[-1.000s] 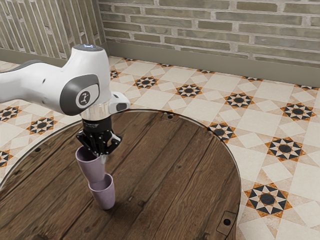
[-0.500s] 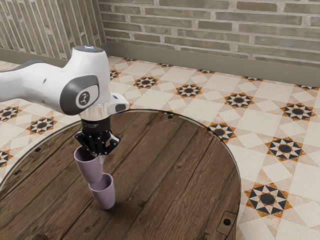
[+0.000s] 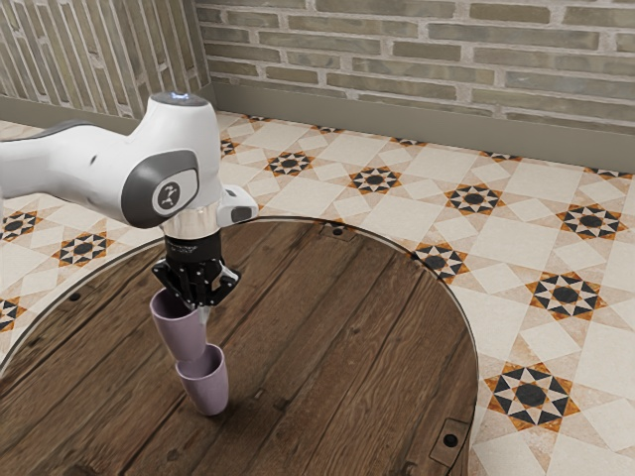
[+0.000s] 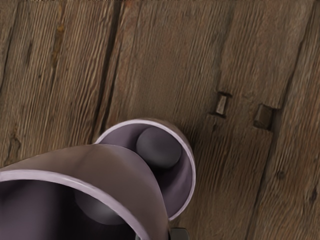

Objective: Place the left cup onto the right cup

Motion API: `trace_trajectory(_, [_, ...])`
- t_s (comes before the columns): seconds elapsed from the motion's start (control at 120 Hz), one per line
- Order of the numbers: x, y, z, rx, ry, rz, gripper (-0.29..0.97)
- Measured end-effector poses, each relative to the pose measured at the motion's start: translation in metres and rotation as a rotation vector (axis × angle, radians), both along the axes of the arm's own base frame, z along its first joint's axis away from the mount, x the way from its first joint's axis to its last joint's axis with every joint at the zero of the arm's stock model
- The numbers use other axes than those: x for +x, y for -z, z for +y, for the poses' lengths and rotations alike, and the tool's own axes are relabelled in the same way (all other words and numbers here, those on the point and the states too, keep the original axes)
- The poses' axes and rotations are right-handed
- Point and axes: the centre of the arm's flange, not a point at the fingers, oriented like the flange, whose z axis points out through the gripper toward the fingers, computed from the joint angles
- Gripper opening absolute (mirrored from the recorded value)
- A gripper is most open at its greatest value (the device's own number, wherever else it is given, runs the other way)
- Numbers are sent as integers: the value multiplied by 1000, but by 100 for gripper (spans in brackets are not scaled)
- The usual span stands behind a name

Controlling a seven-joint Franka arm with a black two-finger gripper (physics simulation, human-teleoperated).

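Two pale purple cups stand near the front of the round wooden table [image 3: 347,337]. The lower cup [image 3: 205,389] sits upright on the wood. The upper cup [image 3: 175,329] leans toward the exterior view's left, its base dipping into the lower cup's mouth. My black gripper [image 3: 196,309] is shut on the upper cup's rim from above. In the wrist view the held cup [image 4: 100,170] looms just under the hand, partly covering the lower cup [image 4: 177,170], whose dark inner bottom shows.
The table's curved edge [image 3: 451,297] runs along the exterior view's right, with tiled floor [image 3: 536,228] and a brick wall [image 3: 417,50] beyond. Bare planks [image 3: 327,297] spread out on the cups' right side.
My hand with the held cup drifted slightly to the exterior view's left, then back; the cup's base stays in the lower cup's mouth.
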Motion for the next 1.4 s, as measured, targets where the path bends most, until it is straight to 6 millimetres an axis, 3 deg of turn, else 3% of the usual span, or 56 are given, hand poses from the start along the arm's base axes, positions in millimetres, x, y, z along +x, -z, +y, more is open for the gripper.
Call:
trace_trajectory(0.483, [6,13,-1,-17,-3,4,-10])
trace_trajectory(1.117, [6,18,-3,-27,-17,12,6])
trace_trajectory(1.4, [10,13,-4,-52,-10,12,43])
